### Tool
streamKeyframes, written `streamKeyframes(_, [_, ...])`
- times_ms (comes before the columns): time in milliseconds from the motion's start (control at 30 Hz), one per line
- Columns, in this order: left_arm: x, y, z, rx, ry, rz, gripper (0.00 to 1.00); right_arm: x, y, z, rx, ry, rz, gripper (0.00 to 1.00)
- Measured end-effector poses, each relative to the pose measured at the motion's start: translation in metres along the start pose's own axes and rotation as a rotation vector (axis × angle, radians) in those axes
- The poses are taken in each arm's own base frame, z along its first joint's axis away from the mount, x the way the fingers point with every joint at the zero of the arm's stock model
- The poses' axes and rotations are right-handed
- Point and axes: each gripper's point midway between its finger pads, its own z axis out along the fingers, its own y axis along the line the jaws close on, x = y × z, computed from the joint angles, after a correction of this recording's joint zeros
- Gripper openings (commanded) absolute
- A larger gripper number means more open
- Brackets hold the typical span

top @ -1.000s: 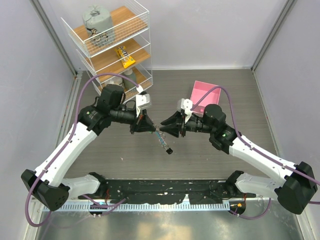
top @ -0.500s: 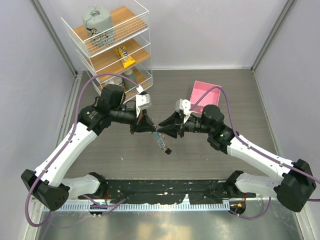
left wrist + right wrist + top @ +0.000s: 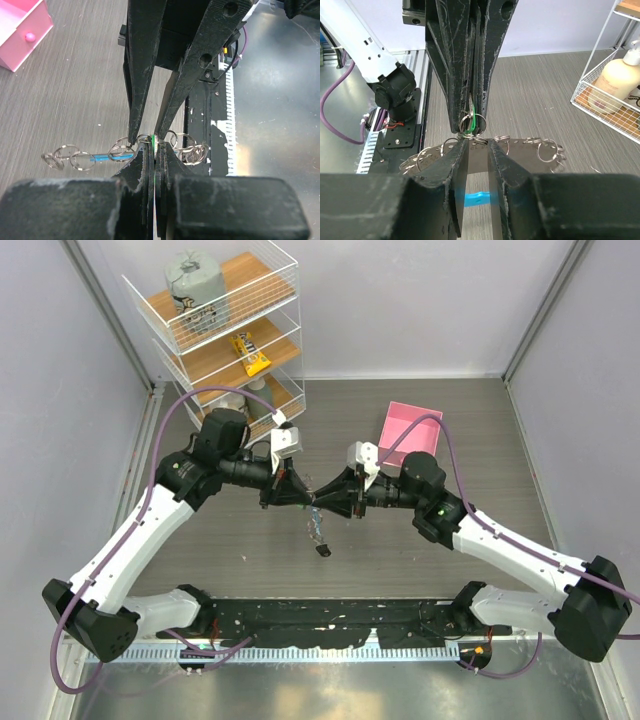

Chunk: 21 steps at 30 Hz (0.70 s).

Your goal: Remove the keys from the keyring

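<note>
The two claws are met tip to tip above the middle of the desk (image 3: 230, 540), so that the small work is done in the air, where both wrist cameras can look straight onto it. The left claw (image 3: 304, 498) is closed on the key (image 3: 477, 121): in the right wrist view a sliver of green head is seen pinched between its dark fingers, and in the left wrist view a green edge shows in the narrow slit between them. The key is thus kept steady as the fixed end.

The keyring (image 3: 317, 532) hangs from that meeting point, its chain of small silvery rings drooping toward the desk with the dark clasp (image 3: 323, 551) lowest. The blue strip (image 3: 101, 158) is seen lying along the chain, just beside the ring nearest the key.

The right claw (image 3: 323, 496) is held with its fingers a little apart, the tips set to either side of the small ring at the key's head. Firm contact with that ring is not evident. This placing is judged to be a preparation: the ring would be taken and worked away while the key is held back by the other arm.

The step in hand is judged to be the separation itself, not yet done, since key and ring are joined
</note>
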Motion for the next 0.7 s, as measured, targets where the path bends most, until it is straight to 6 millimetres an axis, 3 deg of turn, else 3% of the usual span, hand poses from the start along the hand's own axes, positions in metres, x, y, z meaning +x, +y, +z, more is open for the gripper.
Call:
streamKeyframes(67, [-0.0002, -0.001, 0.0001, 0.006, -0.001, -0.001, 0.0, -0.0007, 0.001, 0.0006, -0.003, -0.003, -0.004, 0.24])
streamKeyframes(167, [-0.0003, -0.0021, 0.0001, 0.011, -0.003, -0.003, 0.0, -0.0012, 0.0012, 0.0009, -0.004, -0.005, -0.01, 0.05])
streamKeyframes(700, [-0.0018, -0.0072, -0.0004, 0.028, -0.009, -0.041, 0.0, -0.0041, 0.0065, -0.0037, 0.017, 0.003, -0.09, 0.06])
